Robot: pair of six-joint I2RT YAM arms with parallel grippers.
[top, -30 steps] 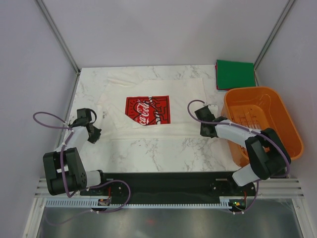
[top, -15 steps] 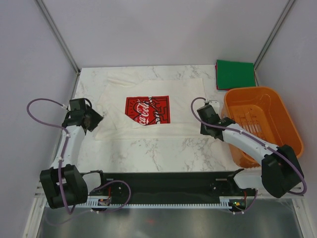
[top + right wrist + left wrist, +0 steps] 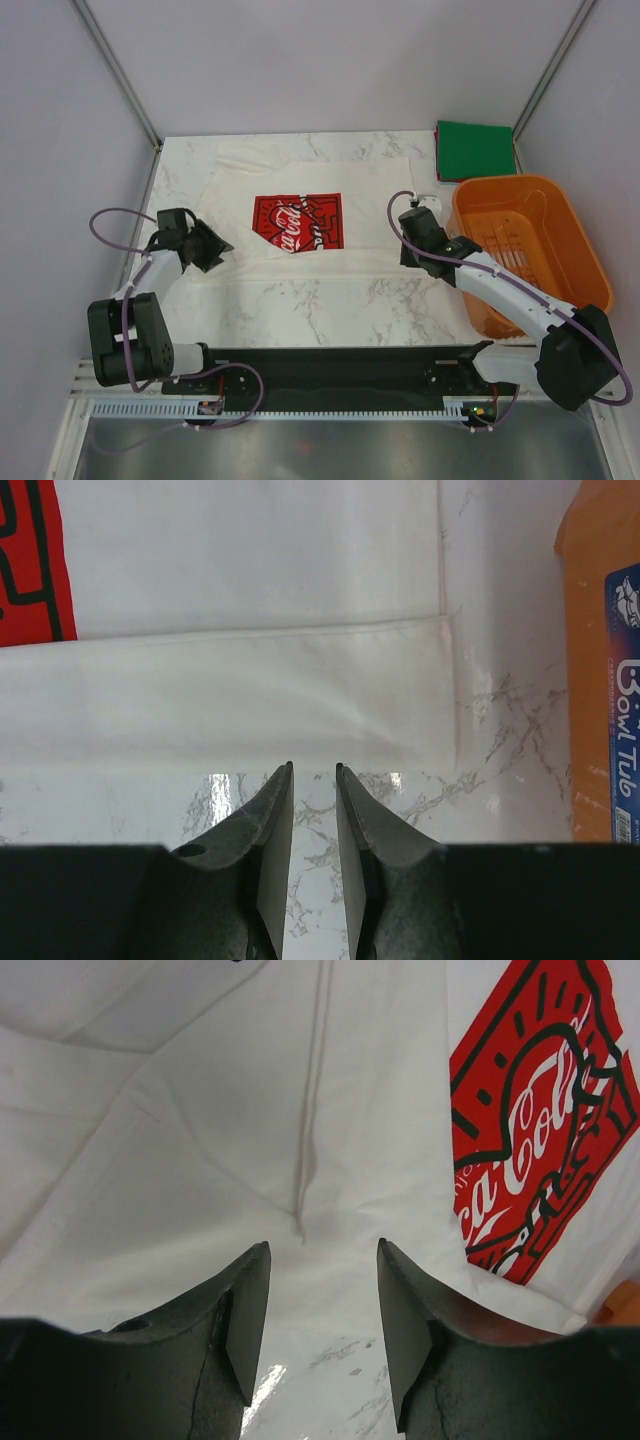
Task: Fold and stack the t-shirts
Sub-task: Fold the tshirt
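The white t-shirt [image 3: 370,190] lies spread flat on the marble table, its red chest print [image 3: 298,222] facing up and its near edge folded into a band [image 3: 250,705]. The folded dark green t-shirt [image 3: 475,150] sits at the far right corner. My left gripper [image 3: 216,252] hovers at the white shirt's near left corner [image 3: 200,1110], open and holding nothing. My right gripper [image 3: 406,260] is over bare marble just short of the near right hem. Its jaws are open by a narrow gap [image 3: 314,768], with nothing between them.
An orange plastic basket [image 3: 525,250] stands to the right of the white shirt, close beside my right arm; its wall also shows in the right wrist view [image 3: 600,680]. Grey walls close in the table on the left, back and right.
My left gripper has opened from shut and swung in from the table's left edge onto the shirt's corner. The right jaws have parted slightly and that arm has shifted a little.
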